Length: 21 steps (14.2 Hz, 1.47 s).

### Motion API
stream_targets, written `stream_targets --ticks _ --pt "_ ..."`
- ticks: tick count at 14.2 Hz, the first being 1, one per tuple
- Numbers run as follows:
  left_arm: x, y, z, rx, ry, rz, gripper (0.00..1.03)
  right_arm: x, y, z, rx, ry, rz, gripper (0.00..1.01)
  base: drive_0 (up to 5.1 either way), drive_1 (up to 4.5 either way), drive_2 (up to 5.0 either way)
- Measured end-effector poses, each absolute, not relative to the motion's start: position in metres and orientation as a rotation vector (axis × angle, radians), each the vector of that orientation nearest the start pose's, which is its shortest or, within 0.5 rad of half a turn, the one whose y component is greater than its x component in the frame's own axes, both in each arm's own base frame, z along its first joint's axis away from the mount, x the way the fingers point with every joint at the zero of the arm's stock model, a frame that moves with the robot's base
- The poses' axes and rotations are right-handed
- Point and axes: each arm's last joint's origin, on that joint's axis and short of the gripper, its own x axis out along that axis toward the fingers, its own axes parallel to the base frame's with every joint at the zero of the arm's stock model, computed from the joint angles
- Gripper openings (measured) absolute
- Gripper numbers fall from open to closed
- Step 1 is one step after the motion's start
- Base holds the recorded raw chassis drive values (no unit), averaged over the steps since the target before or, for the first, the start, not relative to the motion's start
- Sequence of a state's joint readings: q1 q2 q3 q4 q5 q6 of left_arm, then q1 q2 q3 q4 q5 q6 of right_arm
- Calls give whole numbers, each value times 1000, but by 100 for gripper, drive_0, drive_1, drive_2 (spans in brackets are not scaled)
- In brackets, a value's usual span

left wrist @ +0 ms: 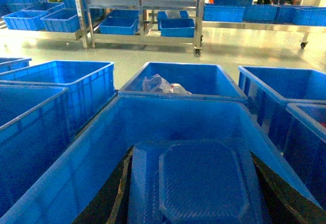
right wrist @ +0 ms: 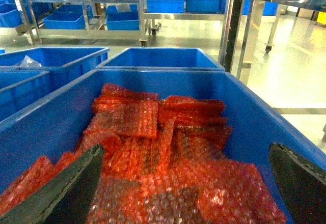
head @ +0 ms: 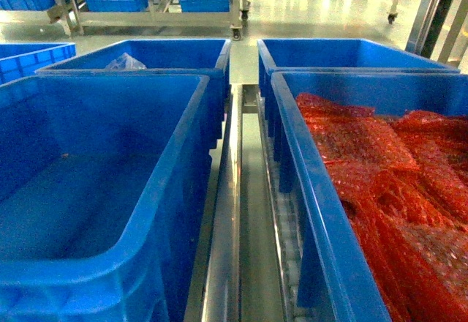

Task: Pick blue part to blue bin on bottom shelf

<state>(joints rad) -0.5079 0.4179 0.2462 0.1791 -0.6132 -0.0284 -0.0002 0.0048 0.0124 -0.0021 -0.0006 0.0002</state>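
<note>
Left wrist view: the left hand (left wrist: 196,203), fingers cut off at the frame's edges, grips a blue part (left wrist: 196,183) over an empty blue bin (left wrist: 76,168). The right hand (right wrist: 188,193) hangs spread wide, holding nothing, above red bubble wrap (right wrist: 153,147). Neither hand shows from the head camera.

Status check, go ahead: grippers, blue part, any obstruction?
Left gripper shut on blue part, over near-left bin. Right gripper open, empty, above red bubble wrap. No obstruction seen.
</note>
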Motion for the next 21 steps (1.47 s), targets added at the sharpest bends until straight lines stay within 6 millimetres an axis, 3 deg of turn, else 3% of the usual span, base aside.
stream_targets --ticks 4,21 --pt "115 -45 229 -32 -7 105 43 97 0 167 0 -9 1 98 9 354 -337" --pt "115 -45 228 -31 -6 104 43 97 0 167 0 -4 0 98 0 0 0"
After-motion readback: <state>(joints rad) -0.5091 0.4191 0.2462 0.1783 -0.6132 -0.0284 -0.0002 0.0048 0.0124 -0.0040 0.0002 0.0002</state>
